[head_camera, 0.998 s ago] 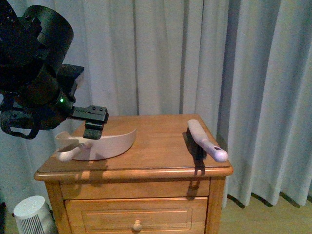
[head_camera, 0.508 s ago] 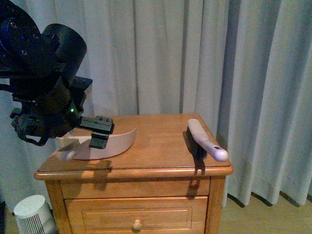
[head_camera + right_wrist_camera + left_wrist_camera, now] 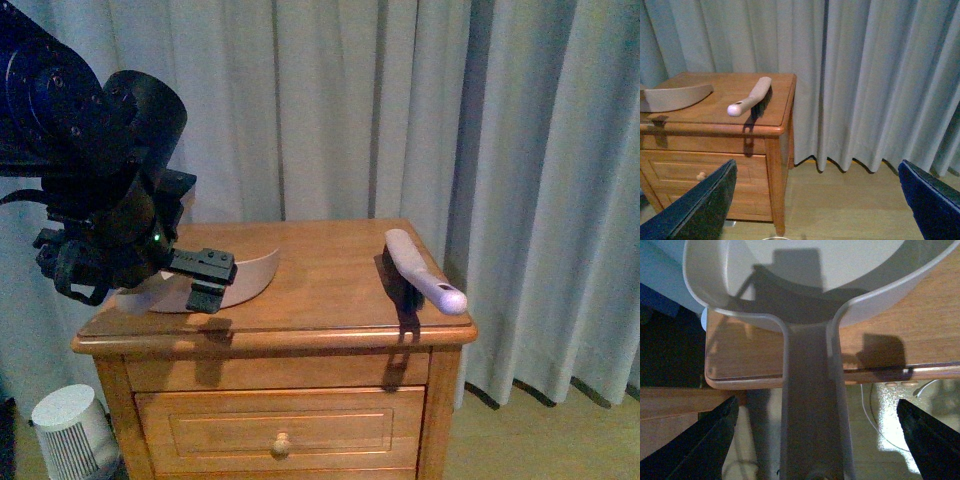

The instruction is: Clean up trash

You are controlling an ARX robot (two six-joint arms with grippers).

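1. Now, the left end effector is spread wide. Its two dark fingers sit in the lower corners of the left wrist view. The dustpan handle runs up between them and, as far as shows, touches neither.
2. My reading is that this straddle is a line-up for a grip not yet taken. The handle juts past the edge of the table, which would leave the fingers room on both sides.
3. The front view cannot confirm any of that. There the left end effector and its bulky arm cover part of the handle at the left of the frame. Besides the end of the handle, only the curved wall of the dustpan shows, resting on the table.
4. The right end effector is also spread, with nothing between its fingers. It hangs off to the side, well apart from everything on the table.
5. The brush lies at the right of the table with its handle tip near the front edge. That looks like a handy pose for the right arm.
6. The right wrist view shows the floor beside the table and the foot of the curtain.
7. The paper wad appears in no view. The part of the pan seen from the left wrist holds nothing, so I cannot say where the wad is.
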